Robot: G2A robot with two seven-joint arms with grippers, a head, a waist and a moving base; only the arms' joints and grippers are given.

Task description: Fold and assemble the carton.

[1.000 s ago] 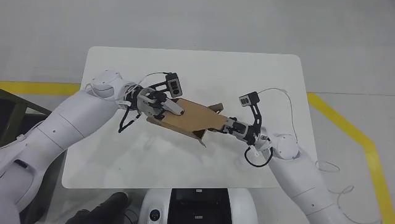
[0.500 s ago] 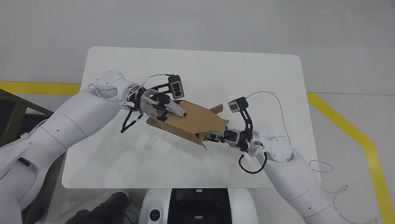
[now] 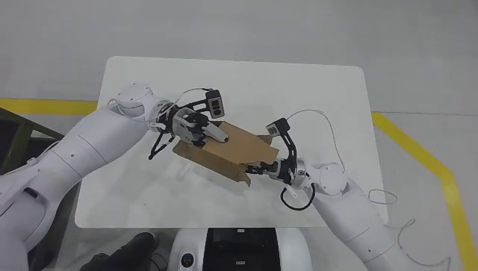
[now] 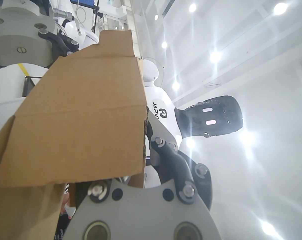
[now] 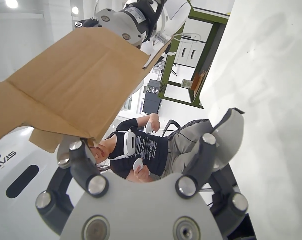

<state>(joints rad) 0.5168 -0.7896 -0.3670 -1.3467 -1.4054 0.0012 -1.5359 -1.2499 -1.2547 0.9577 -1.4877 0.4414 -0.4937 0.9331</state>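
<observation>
Carton (image 3: 228, 148): brown, half-formed, tilted, held above the middle of the table (image 3: 314, 84), flaps loose.
Left gripper (image 3: 200, 131): clamped on one end of the carton, probably anchoring it so the flaps can be worked.
Right gripper (image 3: 263, 169): spread wide and empty, with one finger (image 5: 77, 151) at the carton's opposite corner, likely set to push a flap.
Left wrist view: shows creases and a tab.
Right wrist view: shows air under the carton, unclear from the top view.

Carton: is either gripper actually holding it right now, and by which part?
The left gripper holds the carton, clamped on its end. The right gripper is open; one of its fingers only touches the opposite lower corner.
</observation>
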